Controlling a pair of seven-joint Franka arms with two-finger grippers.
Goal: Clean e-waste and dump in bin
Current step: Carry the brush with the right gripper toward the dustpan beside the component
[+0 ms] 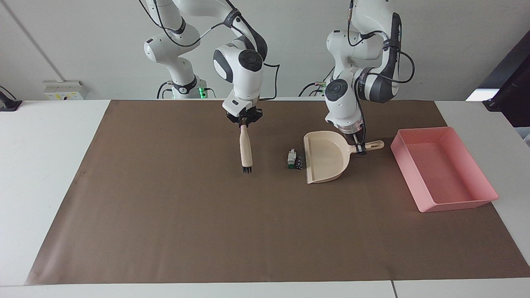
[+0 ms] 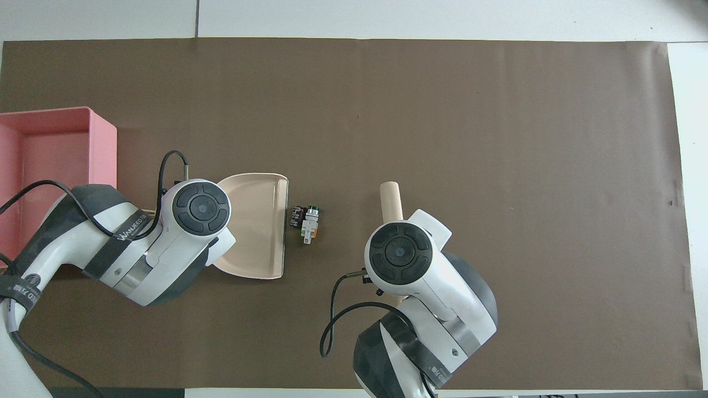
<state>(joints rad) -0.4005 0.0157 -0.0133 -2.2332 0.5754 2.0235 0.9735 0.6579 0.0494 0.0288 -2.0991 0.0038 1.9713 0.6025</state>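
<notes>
Facing view: the tiny blocky e-waste parts point(image 1: 295, 159) lie unswept, just beside the beige plastic dustpan point(image 1: 327, 157); the shallow pink plastic bin point(image 1: 476, 171) looks empty. The right gripper point(image 1: 244, 121) pinches the wooden-handled brush point(image 1: 246, 149); the left gripper point(image 1: 359, 147) clamps the dustpan's handle.

Overhead view: both grippers are hidden; the e-waste point(image 2: 306, 219) sits between dustpan point(image 2: 254, 226) and brush point(image 2: 390, 200).

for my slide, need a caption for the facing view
Right end effector holds a brush beside the e-waste; left end effector holds the dustpan.
</notes>
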